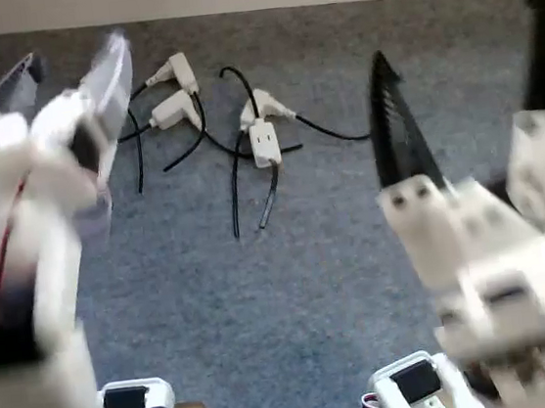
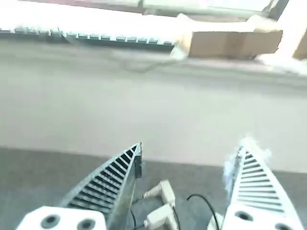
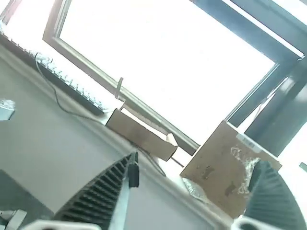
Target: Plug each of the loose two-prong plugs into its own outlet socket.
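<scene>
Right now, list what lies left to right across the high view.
Left arm → far plug and near plug, level with each other → socket block → right arm.

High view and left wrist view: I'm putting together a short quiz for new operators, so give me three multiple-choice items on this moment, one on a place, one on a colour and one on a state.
1. Where do the white connectors lie?
A. on the grey mat, toward its far side
B. in a bowl
C. on a plate

2. What colour are their cords?
A. red
B. black
C. yellow

3. How is the left hand?
A. open, holding nothing
B. shut on a connector
C. shut on a cord

Answers: 1 A, the high view shows them lying on the mat. 2 B, dark lines run from the white bodies. 3 A, its wrist view shows the fingers apart with nothing between them.
</scene>
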Tool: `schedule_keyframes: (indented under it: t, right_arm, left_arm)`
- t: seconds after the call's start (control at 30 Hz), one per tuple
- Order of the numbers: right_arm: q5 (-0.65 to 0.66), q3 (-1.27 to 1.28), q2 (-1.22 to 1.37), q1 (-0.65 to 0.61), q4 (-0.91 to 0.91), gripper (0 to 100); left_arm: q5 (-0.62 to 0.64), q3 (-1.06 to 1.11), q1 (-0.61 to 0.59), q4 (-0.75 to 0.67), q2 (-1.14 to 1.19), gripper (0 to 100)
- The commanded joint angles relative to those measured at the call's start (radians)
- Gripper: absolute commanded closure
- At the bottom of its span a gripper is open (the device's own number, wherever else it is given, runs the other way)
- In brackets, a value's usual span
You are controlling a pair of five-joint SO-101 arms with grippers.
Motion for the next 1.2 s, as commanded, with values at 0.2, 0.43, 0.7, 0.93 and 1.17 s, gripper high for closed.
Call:
schedule_keyframes:
  t: [0.2, 0.43, 0.7, 0.93, 1.17]
  right_arm:
    - [-0.256, -0.008, -0.193, 0.018, 0.010, 65.9]
    - [-0.381, -0.008, -0.315, 0.018, 0.180, 65.9]
    - [-0.583, -0.008, -0.453, 0.036, 0.384, 65.9]
    - [-0.786, -0.010, -0.507, 0.519, 0.539, 65.9]
    - [-0.888, 0.061, -0.644, 0.232, 0.539, 65.9]
  left_arm:
    - [-0.020, -0.163, 0.024, 0.324, -0.374, 69]
    - [-0.018, -0.162, 0.022, 0.463, -0.559, 69]
    - [-0.018, -0.160, 0.021, 0.637, -0.662, 70]
    - [0.084, -0.159, -0.035, 0.740, -0.693, 70]
    - [0.100, -0.041, -0.150, 0.773, -0.733, 70]
